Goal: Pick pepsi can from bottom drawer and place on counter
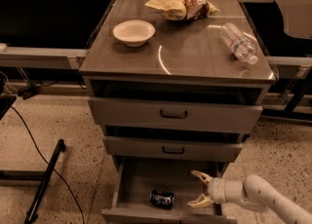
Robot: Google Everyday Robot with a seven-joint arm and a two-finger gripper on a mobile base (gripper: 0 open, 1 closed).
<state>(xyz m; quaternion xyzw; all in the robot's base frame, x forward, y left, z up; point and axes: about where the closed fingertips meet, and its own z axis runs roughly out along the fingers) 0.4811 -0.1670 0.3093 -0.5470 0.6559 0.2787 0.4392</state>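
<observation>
The pepsi can (162,199) lies on its side on the floor of the open bottom drawer (141,175), near the front. My gripper (197,187) is open and empty inside the drawer, to the right of the can and a little apart from it, fingers pointing left. The white arm comes in from the lower right. The counter (185,55) is the glossy cabinet top with a curved white reflection.
On the counter stand a white bowl (133,32), a chip bag (180,6) at the back and a clear water bottle (238,43) lying at the right. Two upper drawers (173,114) are shut. A black cable and stand (44,179) lie on the floor left.
</observation>
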